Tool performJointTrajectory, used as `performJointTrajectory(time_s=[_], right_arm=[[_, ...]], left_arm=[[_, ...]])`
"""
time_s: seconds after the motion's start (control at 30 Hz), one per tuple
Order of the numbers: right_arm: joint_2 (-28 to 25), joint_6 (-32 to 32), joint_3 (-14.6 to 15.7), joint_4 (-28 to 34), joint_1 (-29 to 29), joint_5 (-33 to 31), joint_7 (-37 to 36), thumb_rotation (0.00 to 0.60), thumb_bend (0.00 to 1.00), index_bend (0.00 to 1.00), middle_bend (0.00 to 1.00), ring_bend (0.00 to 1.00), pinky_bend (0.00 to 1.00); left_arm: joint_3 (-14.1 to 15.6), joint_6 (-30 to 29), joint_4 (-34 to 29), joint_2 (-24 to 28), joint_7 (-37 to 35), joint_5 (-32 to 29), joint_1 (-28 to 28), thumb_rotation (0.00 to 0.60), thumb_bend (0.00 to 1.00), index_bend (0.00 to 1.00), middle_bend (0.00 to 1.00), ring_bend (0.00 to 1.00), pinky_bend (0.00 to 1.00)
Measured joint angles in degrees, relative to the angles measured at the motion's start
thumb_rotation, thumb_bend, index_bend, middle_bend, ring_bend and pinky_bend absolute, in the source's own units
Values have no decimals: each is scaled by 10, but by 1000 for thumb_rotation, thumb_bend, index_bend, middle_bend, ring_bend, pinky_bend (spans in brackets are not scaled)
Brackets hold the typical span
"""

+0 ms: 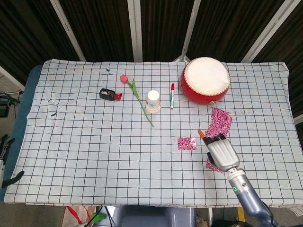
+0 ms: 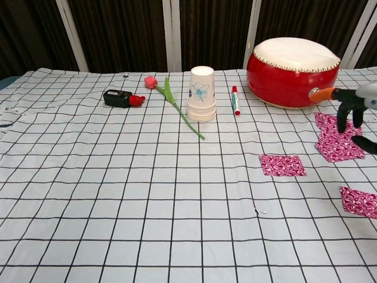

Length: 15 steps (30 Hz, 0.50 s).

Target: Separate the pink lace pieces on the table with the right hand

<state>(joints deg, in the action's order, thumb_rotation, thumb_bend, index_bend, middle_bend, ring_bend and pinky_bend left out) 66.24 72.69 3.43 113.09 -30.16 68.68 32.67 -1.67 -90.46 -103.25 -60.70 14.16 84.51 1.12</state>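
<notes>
Three pink lace pieces lie apart on the checked cloth. A small rectangular piece (image 1: 187, 143) (image 2: 283, 165) sits left of the others. The large piece (image 1: 220, 121) (image 2: 335, 141) lies in front of the red drum. A third piece (image 1: 211, 165) (image 2: 359, 201) is nearest the front edge, partly hidden under my right hand in the head view. My right hand (image 1: 220, 149) (image 2: 352, 109) hovers raised above the cloth between the large and the front piece, fingers spread and holding nothing. Of my left hand (image 1: 5, 160) only dark fingertips show at the left frame edge, apart and empty.
A red drum (image 1: 205, 80) stands at the back right. A red-capped marker (image 1: 172, 95), a stack of paper cups (image 1: 153, 101), an artificial tulip (image 1: 134, 91) and a small black and red bottle (image 1: 109, 94) lie along the back middle.
</notes>
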Motion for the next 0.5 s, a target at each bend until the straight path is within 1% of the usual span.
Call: performJointTrajectory(time_s=[0.07, 0.17, 0.2, 0.3, 0.4, 0.5], right_arm=[[-16, 21, 17, 2, 25, 47, -50, 600, 500, 0, 118, 129, 112], [-37, 71, 48, -12, 77, 126, -142, 600, 500, 0, 110, 115, 100], [-43, 100, 60, -26, 101, 159, -173, 600, 500, 0, 110, 113, 96], [-51, 171, 81, -77, 160, 218, -223, 600, 497, 0, 110, 113, 95], [-50, 219, 88, -135, 210, 242, -254, 600, 496, 0, 109, 113, 95], [-48, 234, 84, -159, 232, 250, -270, 600, 496, 0, 109, 113, 95]], left_arm=[[2, -3, -1, 1, -2, 5, 2, 600, 247, 118, 0, 0, 19], [4, -5, -2, 5, -9, 8, 4, 600, 247, 117, 0, 0, 19], [5, -6, -2, 6, -12, 9, 5, 600, 247, 117, 0, 0, 19], [5, -9, -2, 9, -17, 10, 7, 600, 248, 117, 0, 0, 19], [5, -13, -1, 10, -20, 10, 9, 600, 247, 117, 0, 0, 19], [5, -13, 0, 10, -20, 13, 9, 600, 247, 117, 0, 0, 19]])
